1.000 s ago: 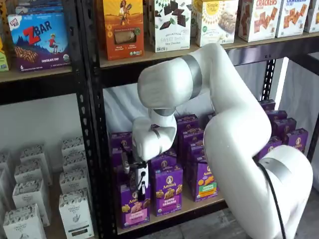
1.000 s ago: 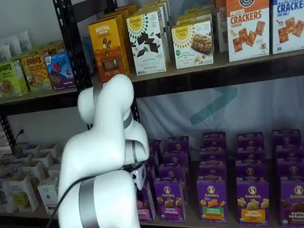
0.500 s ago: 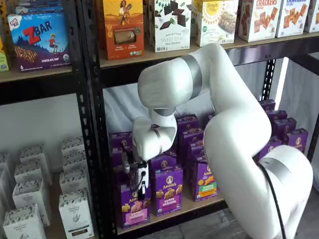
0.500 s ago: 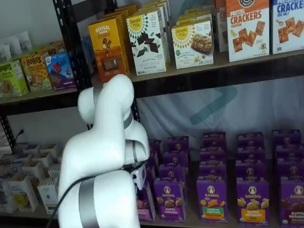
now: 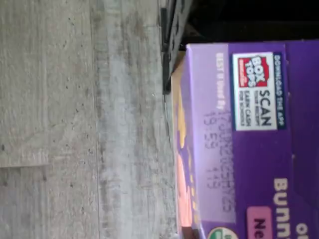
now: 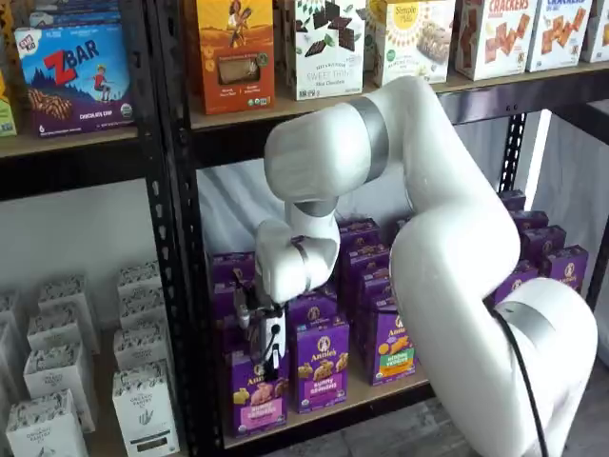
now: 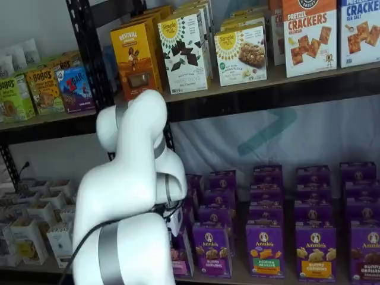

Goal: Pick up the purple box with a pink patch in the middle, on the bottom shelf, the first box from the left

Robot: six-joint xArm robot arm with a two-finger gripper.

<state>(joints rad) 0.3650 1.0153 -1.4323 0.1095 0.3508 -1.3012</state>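
The purple box (image 6: 255, 398) stands upright at the left end of the bottom shelf (image 6: 381, 390), its pink patch low on the front. My gripper (image 6: 270, 360) reaches down over its top, one black finger across the upper front, closed on the box. The wrist view shows the box top (image 5: 249, 149) close up, with a Box Tops label, and the shelf's black rail (image 5: 169, 50) beside it. In a shelf view my arm hides most of the box; only a pink-patched edge (image 7: 180, 259) shows. The gripper's white body (image 7: 174, 219) shows above it.
More purple boxes (image 6: 321, 367) stand in rows to the right of and behind the target. A black perforated post (image 6: 181, 286) stands just to its left. White boxes (image 6: 57, 381) fill the neighbouring bay. A higher board (image 6: 324, 100) carries other boxes. Grey floor (image 5: 75, 124) lies below.
My arm has risen a little. The gripper and the purple box sit slightly higher than a second ago.
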